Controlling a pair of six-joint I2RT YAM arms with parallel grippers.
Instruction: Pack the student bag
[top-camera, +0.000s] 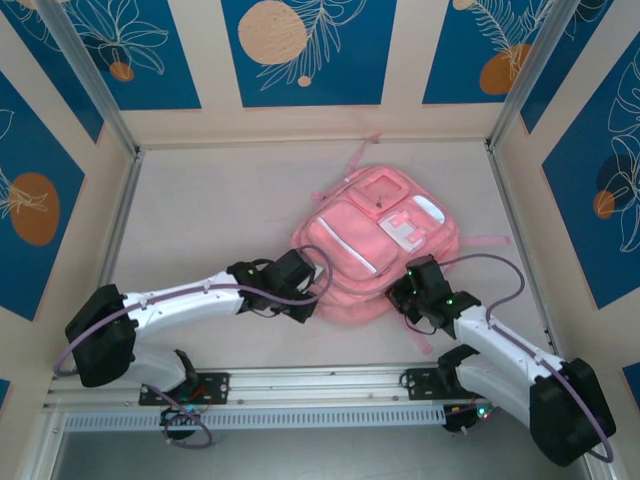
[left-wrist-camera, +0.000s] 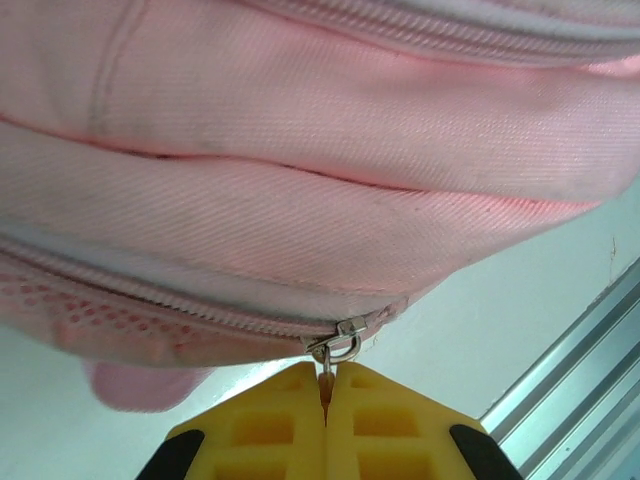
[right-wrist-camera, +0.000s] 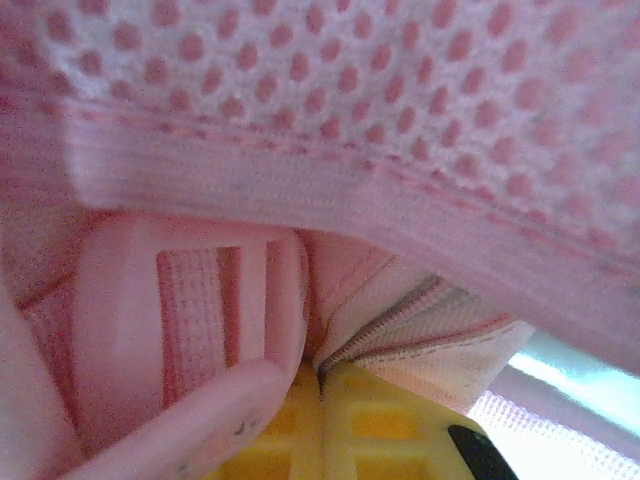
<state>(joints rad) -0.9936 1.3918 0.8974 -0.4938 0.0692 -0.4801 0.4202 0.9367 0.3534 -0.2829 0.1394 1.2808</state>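
Fingers (left-wrist-camera: 270, 430) of your left claw (left-wrist-camera: 327, 398) are pressed flat together, pinching the small metal zipper pull (left-wrist-camera: 338, 348) on the bag (left-wrist-camera: 300, 200). From the wrist you see the zipper line running left from that pull, with folds of pink cloth above it. The pale table (left-wrist-camera: 560, 270) and a ribbed metal rail (left-wrist-camera: 570, 400) lie to the right.

Your right claw (right-wrist-camera: 320, 395) is also closed, yellow tips meeting on a fold of bag cloth beside a second zipper (right-wrist-camera: 390, 335). A pink plastic buckle (right-wrist-camera: 190, 310) sits just left of it, and pink mesh (right-wrist-camera: 300, 80) lies above.

From above, the bag (top-camera: 375, 240) lies flat in the middle-right of the table (top-camera: 220, 210). The left claw (top-camera: 312, 298) is at its near left edge and the right claw (top-camera: 405, 290) at its near right edge. Its white patch (top-camera: 405, 228) carries print too small to read. A strap (top-camera: 490, 240) trails off to the right. Blue wall panels (top-camera: 300, 50) with orange discs and leaf outlines ring the table, and the rail (top-camera: 320, 380) runs along the near edge.
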